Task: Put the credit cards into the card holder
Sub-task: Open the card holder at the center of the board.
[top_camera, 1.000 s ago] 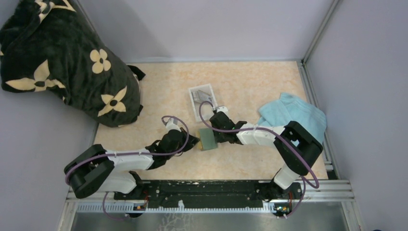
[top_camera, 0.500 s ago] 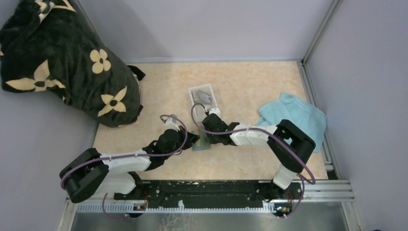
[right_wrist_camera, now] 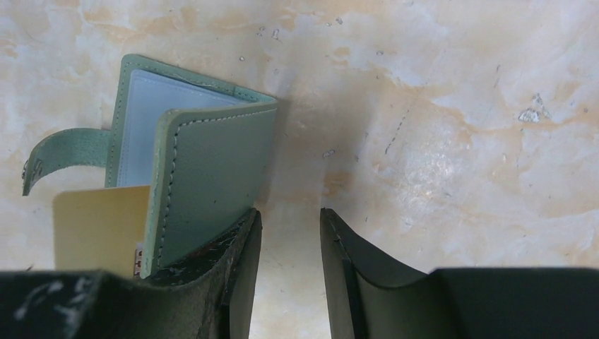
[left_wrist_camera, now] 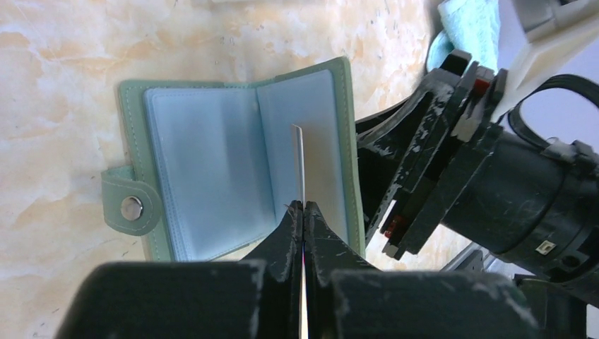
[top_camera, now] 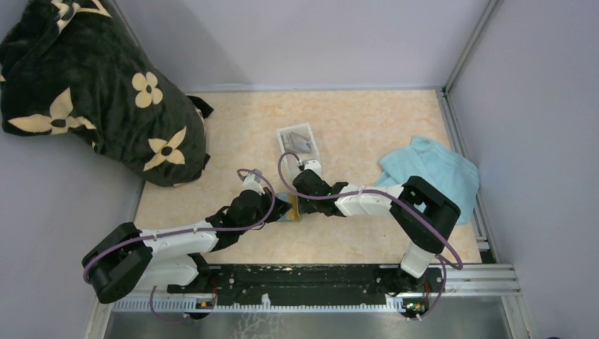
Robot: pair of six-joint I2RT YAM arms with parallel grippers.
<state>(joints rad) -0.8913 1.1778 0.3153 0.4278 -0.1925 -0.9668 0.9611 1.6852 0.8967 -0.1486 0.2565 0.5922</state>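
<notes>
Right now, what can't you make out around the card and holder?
Left wrist: card edge-on in the left gripper; face and slot entry unreadable.
Right wrist: holder cover hides part of the card.
Top external: arms cover most of the holder.
Top external: tray contents too small.

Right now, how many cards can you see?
At least 3. One yellow card is pinched in the left gripper at the open holder; a few silvery-grey cards lie in the tray. More may hide beneath them.
</notes>
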